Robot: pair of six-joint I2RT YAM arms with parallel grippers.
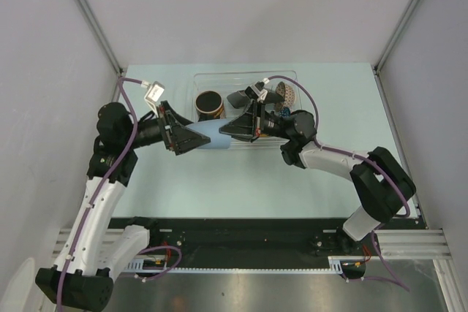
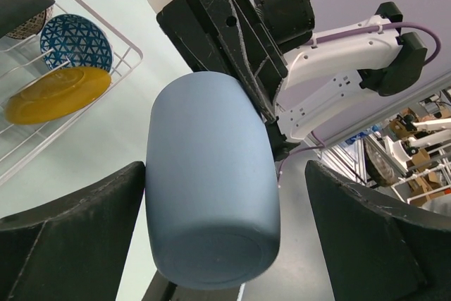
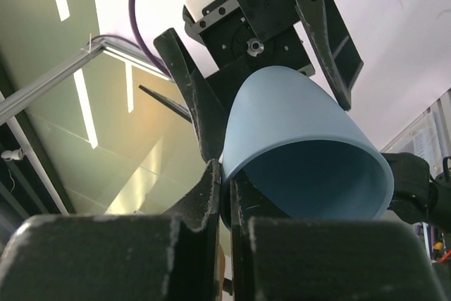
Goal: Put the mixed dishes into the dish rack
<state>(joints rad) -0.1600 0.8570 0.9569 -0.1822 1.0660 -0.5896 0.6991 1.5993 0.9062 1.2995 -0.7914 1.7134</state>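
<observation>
Small light-blue cup (image 1: 216,139) lies sideways in mid-air over desk (image 1: 219,180), near front of dish rack (image 1: 219,76). R claw (image 3: 225,177) pinches cup rim wall. L claw (image 1: 200,139) spread wide around cup base, one finger touching side. Rack holds dark mug (image 1: 208,104), yellow saucer (image 2: 56,93), blue patterned bowl (image 2: 76,41).

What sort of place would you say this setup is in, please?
Most likely a robotics lab test cell: a pale green table walled by white panels on aluminium framing, a left arm and right arm bolted to a rail, and more machinery beyond.
</observation>
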